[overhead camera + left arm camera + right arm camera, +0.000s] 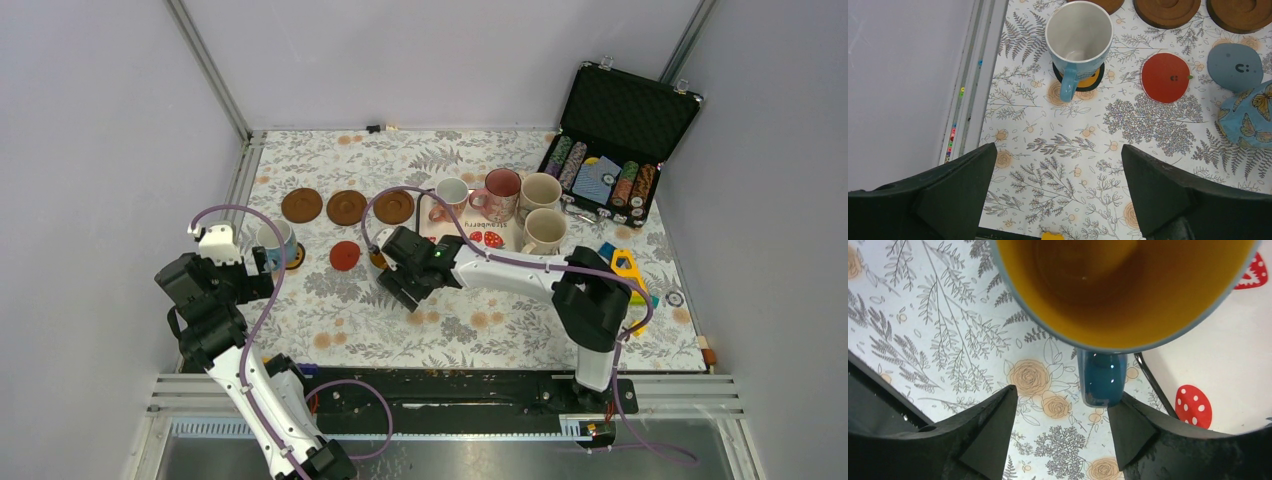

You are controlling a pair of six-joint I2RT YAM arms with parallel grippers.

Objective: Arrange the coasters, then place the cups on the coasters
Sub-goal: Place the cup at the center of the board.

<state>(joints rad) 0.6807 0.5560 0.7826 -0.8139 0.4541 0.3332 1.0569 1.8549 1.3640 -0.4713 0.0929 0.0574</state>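
Observation:
My right gripper (1063,410) (392,272) is open just in front of the blue cup with the yellow inside (1123,290). The cup's dark blue handle (1102,377) points between the jaws, close to the right finger (1128,430), and nothing is gripped. In the left wrist view this butterfly-patterned cup (1250,117) stands at the near edge of the grey-blue coaster (1234,66). The white-and-blue cup (1079,35) sits on the black and orange coaster (1093,80). The red coaster (1166,77) lies bare. My left gripper (1058,165) (258,262) hangs open, clear of everything.
Three brown coasters (346,207) lie in a row at the back. A white strawberry tray (490,238) carries the pink cup (500,193), two cream cups (545,230) and the white cup with pink handle (450,193). An open poker chip case (615,140) stands back right.

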